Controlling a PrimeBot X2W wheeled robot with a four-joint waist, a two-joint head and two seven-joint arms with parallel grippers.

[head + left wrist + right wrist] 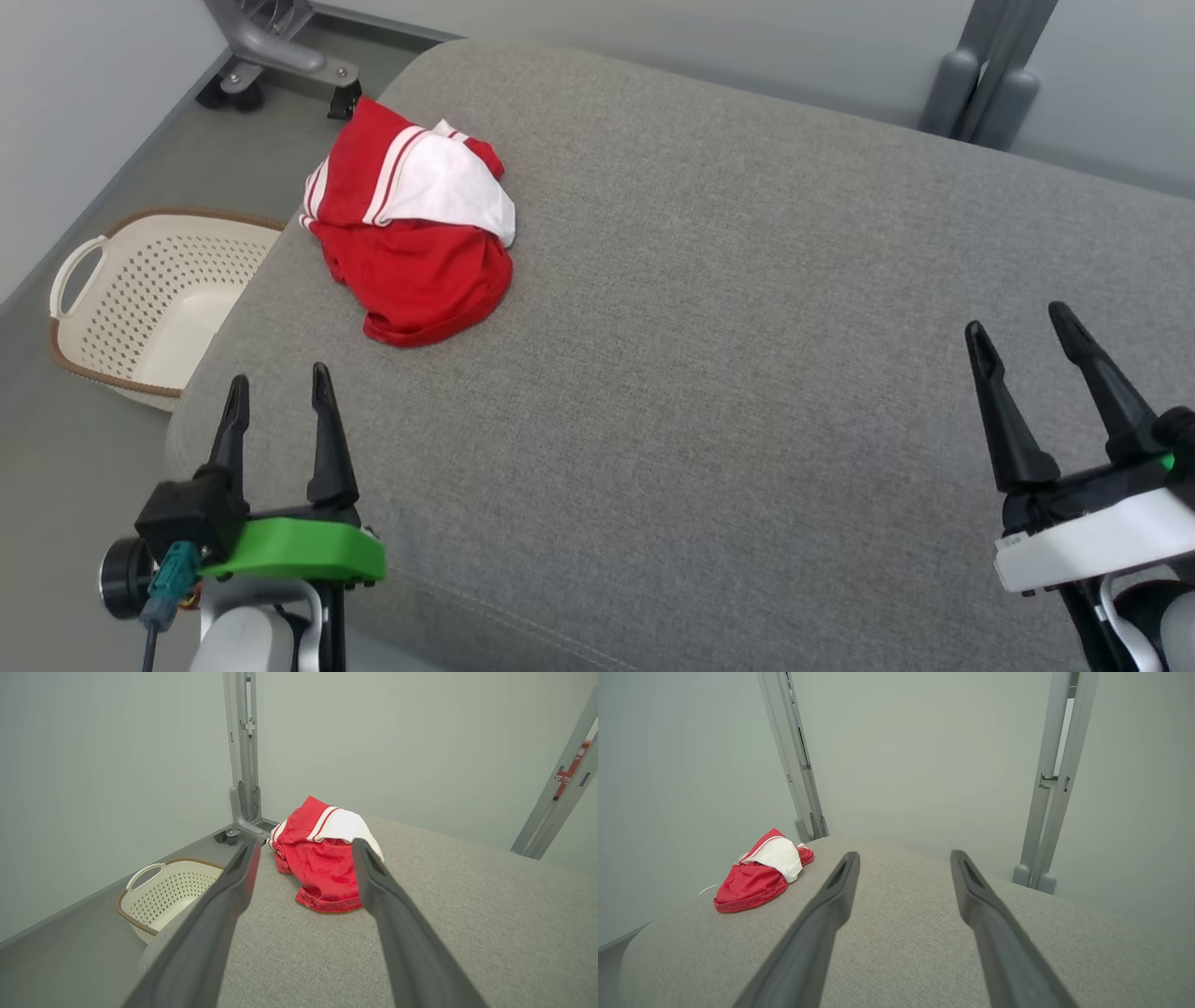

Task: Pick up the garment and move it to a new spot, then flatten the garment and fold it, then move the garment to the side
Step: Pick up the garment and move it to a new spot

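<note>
A crumpled red and white garment lies bunched at the far left of the grey cushioned surface. My left gripper hovers open over the near left edge, well short of the garment, its fingers empty. The left wrist view frames the garment straight ahead between the two open fingers. At the near right my right gripper is open and empty, far from the cloth. From the right wrist the garment shows off to the left, beyond the left finger.
A cream perforated laundry basket stands on the floor left of the cushion. A grey wheeled stand base sits behind the garment, and grey posts rise at the far right. Wide bare cushion stretches between the two grippers.
</note>
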